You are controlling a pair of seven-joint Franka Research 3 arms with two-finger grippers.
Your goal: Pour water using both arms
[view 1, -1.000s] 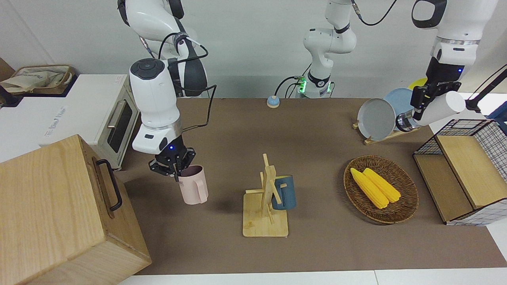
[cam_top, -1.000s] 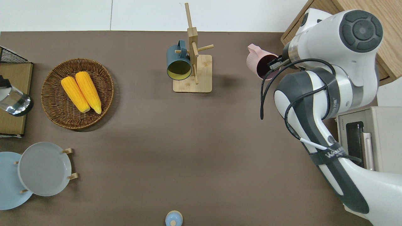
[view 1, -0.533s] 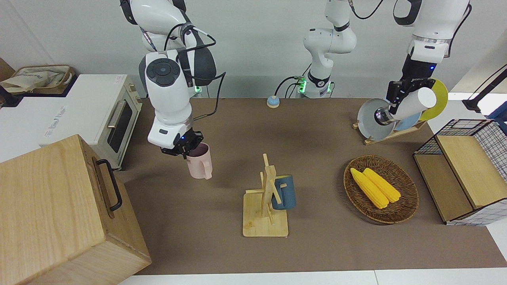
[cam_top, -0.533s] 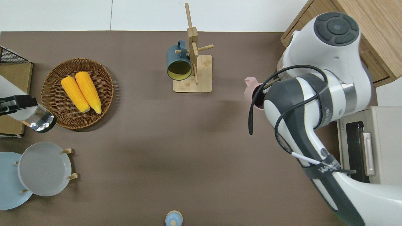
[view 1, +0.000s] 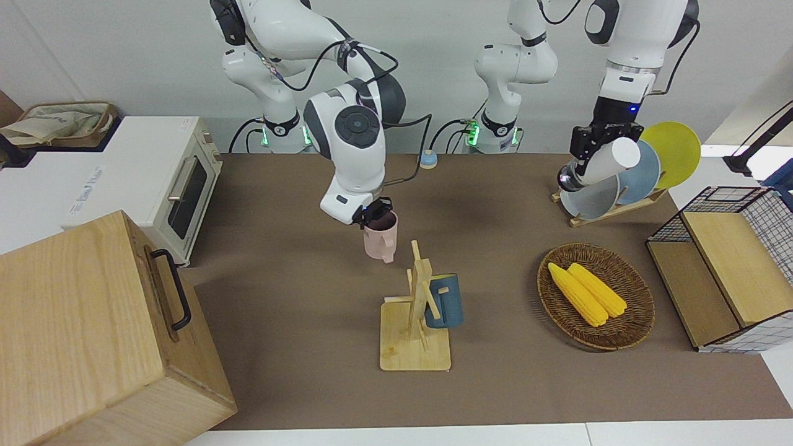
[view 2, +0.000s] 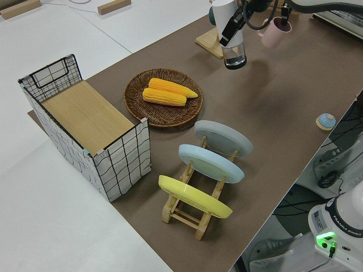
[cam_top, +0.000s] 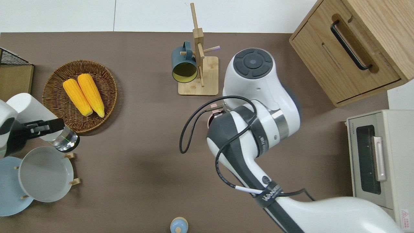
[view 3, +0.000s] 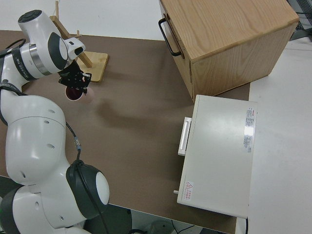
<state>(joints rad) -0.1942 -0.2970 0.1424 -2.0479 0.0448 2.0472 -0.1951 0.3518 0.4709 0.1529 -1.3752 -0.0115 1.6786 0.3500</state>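
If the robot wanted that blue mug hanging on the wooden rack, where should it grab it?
Probably by the rim. The blue mug hangs by its handle on a peg of the wooden rack, mouth tilted upward and open from above. A pincer could come down, pinch the wall, then slide it off the peg.

Glossy white arms (view 1: 353,139); matt brown table cover (view 1: 297,297); woven wicker basket (view 1: 596,296); pale smooth wood mug rack (view 1: 416,322) and cabinet (view 1: 93,334) (grain visible); wire crate (view 2: 85,136).
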